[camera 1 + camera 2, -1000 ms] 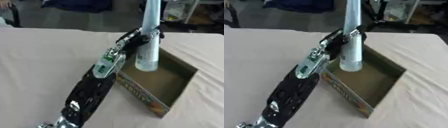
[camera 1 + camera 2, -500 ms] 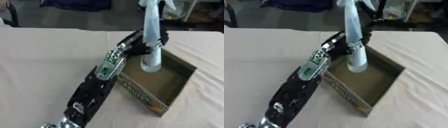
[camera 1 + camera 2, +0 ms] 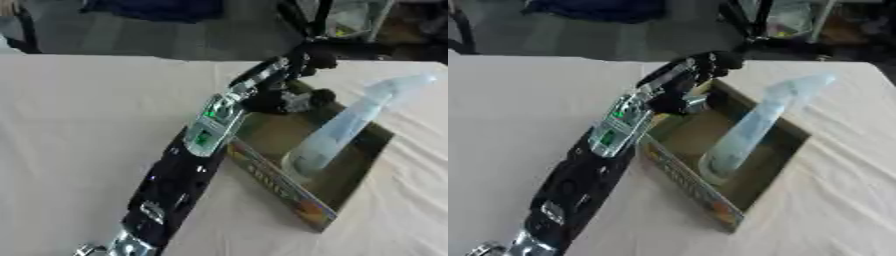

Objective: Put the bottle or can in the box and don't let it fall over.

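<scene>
Left eye view: pale bottle (image 3: pixel 337 132) tilted inside box (image 3: pixel 284 187), left hand (image 3: pixel 293 82) open beside it.

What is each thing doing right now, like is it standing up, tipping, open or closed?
Bottle: base down inside the box, tilted far over to the right, top leaning past the box's right wall; no hand on it.
Box: open at the top, sitting on the table, bottle inside.
Left hand: open, over the box's far left corner, apart from the bottle.
Table: covered with a pale cloth.
Right hand: not in view.
</scene>
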{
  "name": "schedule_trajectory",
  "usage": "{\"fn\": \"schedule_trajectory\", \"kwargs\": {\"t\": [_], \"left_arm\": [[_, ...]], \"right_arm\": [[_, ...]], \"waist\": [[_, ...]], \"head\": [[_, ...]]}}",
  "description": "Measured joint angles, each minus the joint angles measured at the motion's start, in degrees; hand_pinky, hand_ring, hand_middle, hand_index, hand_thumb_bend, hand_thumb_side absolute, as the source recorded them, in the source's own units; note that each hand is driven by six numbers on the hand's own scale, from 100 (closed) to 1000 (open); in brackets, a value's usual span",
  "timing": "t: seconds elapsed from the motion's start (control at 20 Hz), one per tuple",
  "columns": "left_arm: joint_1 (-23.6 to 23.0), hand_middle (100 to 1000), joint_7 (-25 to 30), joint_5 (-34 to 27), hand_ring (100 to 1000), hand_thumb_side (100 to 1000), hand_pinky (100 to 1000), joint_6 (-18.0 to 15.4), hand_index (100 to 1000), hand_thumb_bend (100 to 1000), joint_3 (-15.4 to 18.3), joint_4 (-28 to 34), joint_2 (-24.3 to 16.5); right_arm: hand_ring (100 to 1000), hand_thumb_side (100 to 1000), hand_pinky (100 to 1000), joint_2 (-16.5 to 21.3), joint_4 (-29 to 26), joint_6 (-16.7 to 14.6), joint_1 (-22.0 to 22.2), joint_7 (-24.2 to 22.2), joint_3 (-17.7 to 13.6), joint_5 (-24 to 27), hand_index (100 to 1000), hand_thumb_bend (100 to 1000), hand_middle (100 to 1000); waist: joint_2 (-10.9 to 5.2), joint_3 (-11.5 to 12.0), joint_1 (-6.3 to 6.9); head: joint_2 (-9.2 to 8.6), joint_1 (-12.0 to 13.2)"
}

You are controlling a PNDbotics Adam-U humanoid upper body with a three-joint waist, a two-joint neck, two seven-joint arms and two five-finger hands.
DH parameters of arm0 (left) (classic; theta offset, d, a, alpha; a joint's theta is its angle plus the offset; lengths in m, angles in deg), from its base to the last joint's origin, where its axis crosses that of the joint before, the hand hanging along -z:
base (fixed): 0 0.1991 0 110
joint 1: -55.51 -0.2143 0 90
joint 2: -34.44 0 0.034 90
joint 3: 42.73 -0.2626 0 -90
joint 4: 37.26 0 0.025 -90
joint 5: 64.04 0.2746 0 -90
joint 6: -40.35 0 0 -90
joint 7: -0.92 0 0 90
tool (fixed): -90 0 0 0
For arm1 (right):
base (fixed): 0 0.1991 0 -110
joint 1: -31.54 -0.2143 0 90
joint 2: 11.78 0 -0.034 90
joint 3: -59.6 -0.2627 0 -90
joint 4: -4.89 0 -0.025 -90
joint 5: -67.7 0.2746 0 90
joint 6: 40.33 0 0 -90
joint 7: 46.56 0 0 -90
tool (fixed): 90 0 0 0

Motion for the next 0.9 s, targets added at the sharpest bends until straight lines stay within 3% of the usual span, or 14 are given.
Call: {"fn": "schedule_trajectory", "kwargs": {"t": [0.3, 0.55, 0.65, 0.9], "left_arm": [[-3.9, 865, -0.3, 0.5, 938, 504, 1000, -0.7, 798, 521, 1.2, 3.3, -4.2], [-8.9, 867, -0.4, -2.7, 938, 418, 1000, -0.6, 797, 300, 2.0, 8.9, -9.5], [-11.6, 870, -1.5, -4.3, 935, 394, 1000, -0.2, 799, 256, 2.8, 11.5, -11.9], [-18.2, 885, -5.5, -8.6, 933, 391, 1000, 0.3, 798, 285, 6.4, 18.5, -18.7]], "right_arm": [[1000, 723, 1000, 1.3, 0.0, -0.6, 1.4, 0.4, -0.5, -1.0, 978, 100, 790], [1000, 720, 1000, 2.0, 0.0, -1.2, 2.3, 1.0, -1.0, -2.5, 976, 100, 790], [1000, 719, 1000, 2.4, 0.0, -1.3, 2.6, 1.2, -1.1, -3.1, 975, 100, 790], [1000, 723, 1000, 2.9, 0.0, -1.6, 3.3, 1.4, -1.0, -4.5, 969, 100, 791]], "waist": [[-0.68, 2.2, 1.22], [-0.86, 3.8, 2.27], [-0.96, 4.3, 2.47], [-1.04, 5.6, 2.71]], "head": [[1.27, -3.0], [1.86, -5.3], [1.88, -6.0], [1.84, -6.8]]}}
